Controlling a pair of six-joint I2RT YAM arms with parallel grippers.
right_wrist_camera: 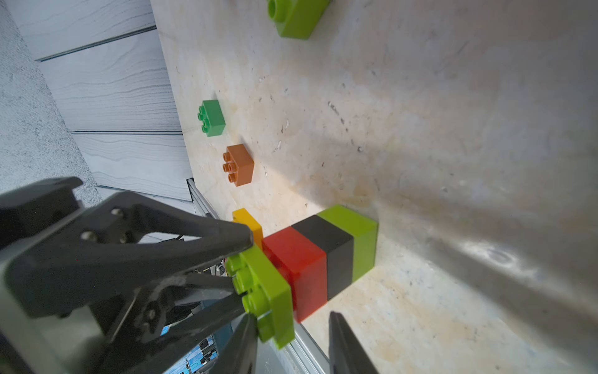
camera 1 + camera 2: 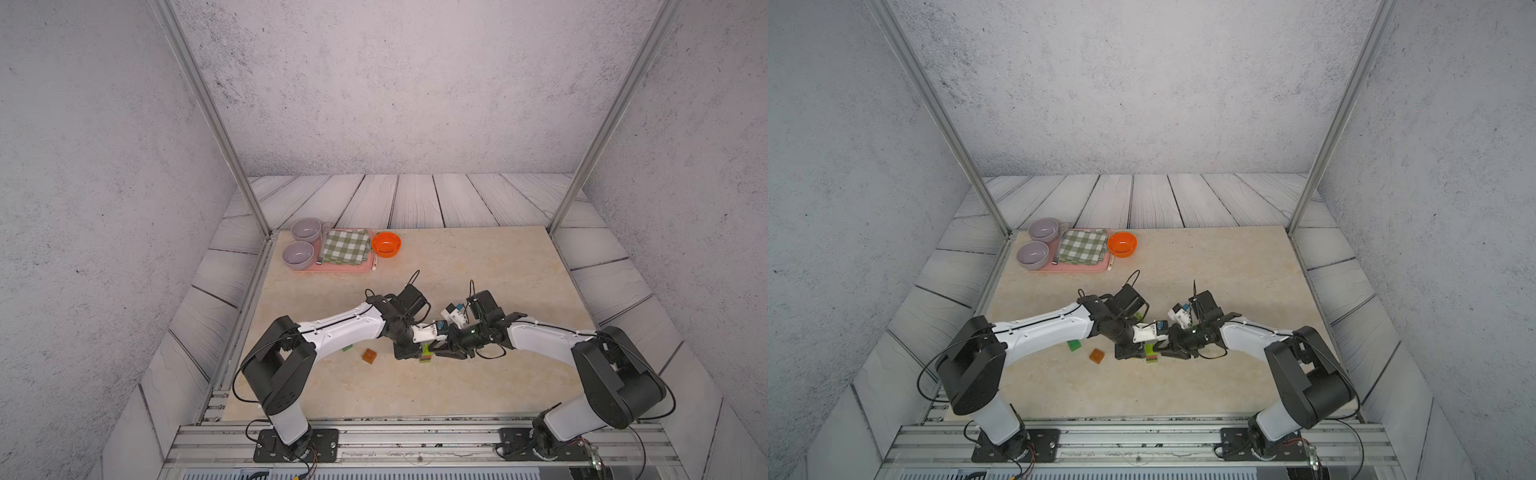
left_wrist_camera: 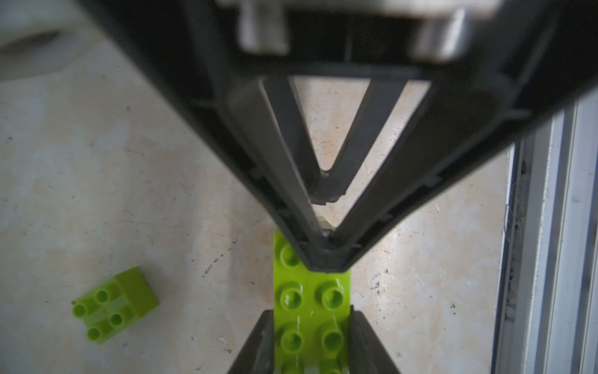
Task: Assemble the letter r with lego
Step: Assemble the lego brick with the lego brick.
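Note:
A lego stack [image 1: 326, 255] stands on the table near its front: lime at the bottom, then black, then red, with a long lime brick [image 3: 310, 307] on top; both top views show it [image 2: 424, 355] [image 2: 1151, 354]. A yellow brick [image 1: 249, 223] shows behind it. My left gripper [image 3: 310, 315] reaches down over the studs and is shut on the long brick's sides. My right gripper [image 1: 293, 319] straddles the brick's overhanging end: one finger lies on the stud side, the other stands clear of the underside. Loose bricks lie to the left: lime [image 3: 116, 306], dark green [image 1: 212, 118], brown-orange [image 1: 238, 165].
At the back left an orange bowl [image 2: 386, 244] sits beside a pink tray [image 2: 332, 268] that carries two grey bowls [image 2: 306, 229] and a checked cloth [image 2: 345, 246]. A metal rail [image 2: 415, 432] runs along the table's front edge, close to the stack.

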